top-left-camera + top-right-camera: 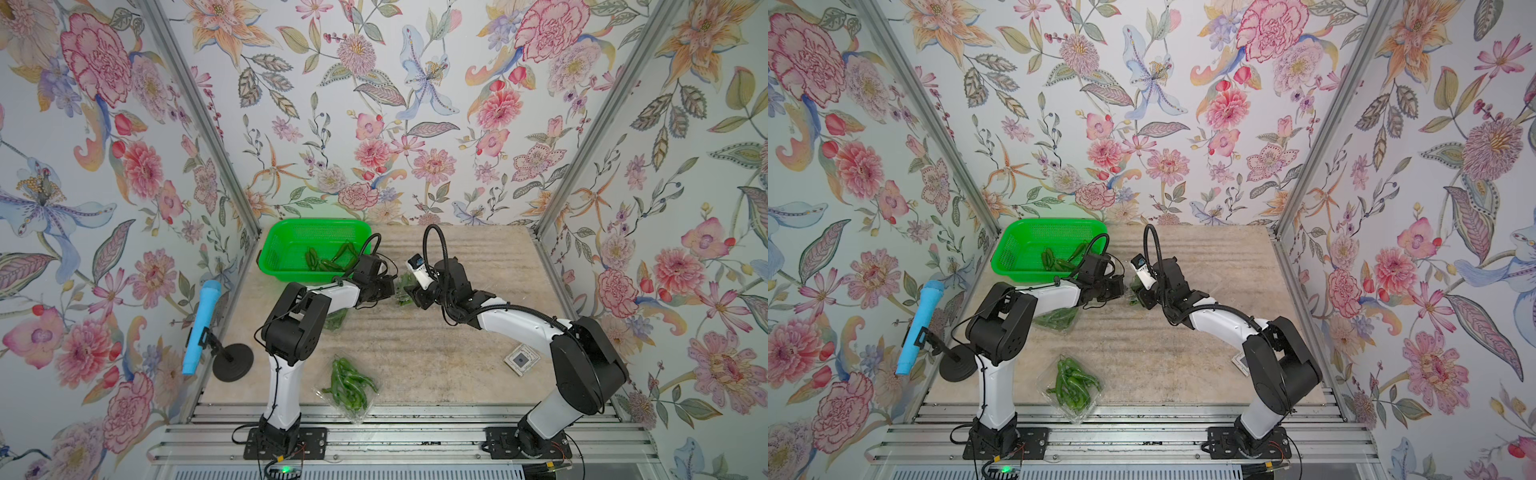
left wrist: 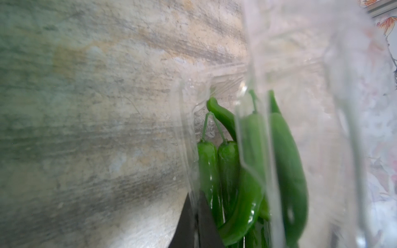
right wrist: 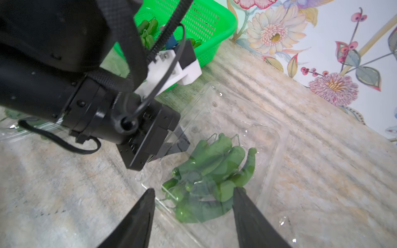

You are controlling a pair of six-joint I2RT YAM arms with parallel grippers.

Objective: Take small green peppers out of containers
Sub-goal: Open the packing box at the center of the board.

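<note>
Left gripper (image 1: 390, 287) and right gripper (image 1: 411, 297) hung over a pack (image 1: 402, 286) mid-table in both top views; some peppers (image 1: 328, 261) lay in the far-left basket (image 1: 286, 232), a full pack (image 1: 353, 409) sat at the near edge, another pack (image 1: 336, 321) under the left arm (image 1: 299, 320). Left wrist: jaws pinched shut on the pack's plastic. Right wrist: right jaws stood open above its peppers, none gripped; three packs seemed left to empty
</note>
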